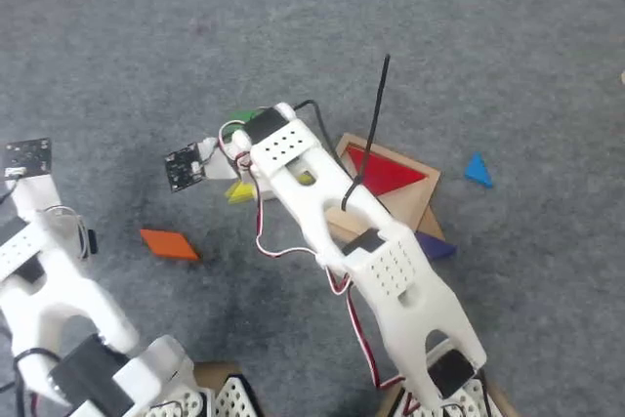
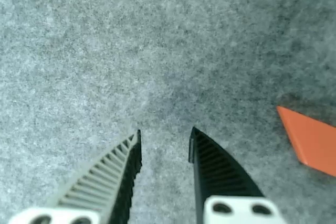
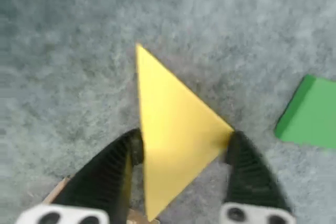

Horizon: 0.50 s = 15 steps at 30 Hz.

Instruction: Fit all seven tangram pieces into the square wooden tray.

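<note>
Grey felt-like cloth (image 1: 508,65) covers the whole table. Right of centre in the high view sits the wooden tray (image 1: 415,200), with a red triangle (image 1: 386,173) already lying in it. A purple piece (image 1: 437,247) lies at the tray's lower right edge, and a blue triangle (image 1: 478,171) sits apart to its right. An orange parallelogram (image 1: 169,243) lies left of centre.

My right gripper (image 3: 185,137) is closing on the yellow triangle (image 3: 168,103), one finger against an edge and the other at a corner. In the high view the piece is at centre frame, just left of the tray, with a green piece (image 3: 310,111) near it. I cannot tell whether the yellow triangle is clear of the cloth or resting on it.

My left gripper (image 2: 165,132) is at the lower left of the high view, fingers parted a little over bare cloth with nothing between them. The orange parallelogram is nearby.

Handling, my judgement: the piece looks thin, stiff and light, with smooth faces. An edge-to-corner hold may let it pivot. The squeeze line should pass through its middle, with firm, steady pressure.
</note>
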Available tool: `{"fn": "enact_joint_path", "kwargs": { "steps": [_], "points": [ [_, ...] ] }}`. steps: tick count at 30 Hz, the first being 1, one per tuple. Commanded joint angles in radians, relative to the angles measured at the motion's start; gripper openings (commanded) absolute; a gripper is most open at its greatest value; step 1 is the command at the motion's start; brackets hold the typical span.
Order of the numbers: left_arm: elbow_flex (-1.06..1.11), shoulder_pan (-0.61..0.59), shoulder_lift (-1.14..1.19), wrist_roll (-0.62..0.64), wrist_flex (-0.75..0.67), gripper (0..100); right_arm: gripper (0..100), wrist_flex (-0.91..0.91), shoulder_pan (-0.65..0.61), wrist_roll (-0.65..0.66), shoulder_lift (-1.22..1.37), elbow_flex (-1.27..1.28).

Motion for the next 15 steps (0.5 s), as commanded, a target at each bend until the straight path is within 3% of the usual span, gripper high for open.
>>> {"fn": "enact_joint_path", "kwargs": {
  "steps": [1, 8, 15],
  "points": [
    [-0.005, -0.003, -0.044, -0.012, -0.015, 15, 3.2, 0.031, -0.028, 0.017, 0.025, 0.003],
    [-0.005, 0.000, -0.040, -0.012, -0.015, 15, 4.0, 0.097, -0.033, 0.017, 0.013, 0.002],
    [-0.005, -0.003, -0.040, -0.012, -0.014, 15, 7.8, 0.150, -0.013, -0.066, 0.012, -0.120]
  ]
}}
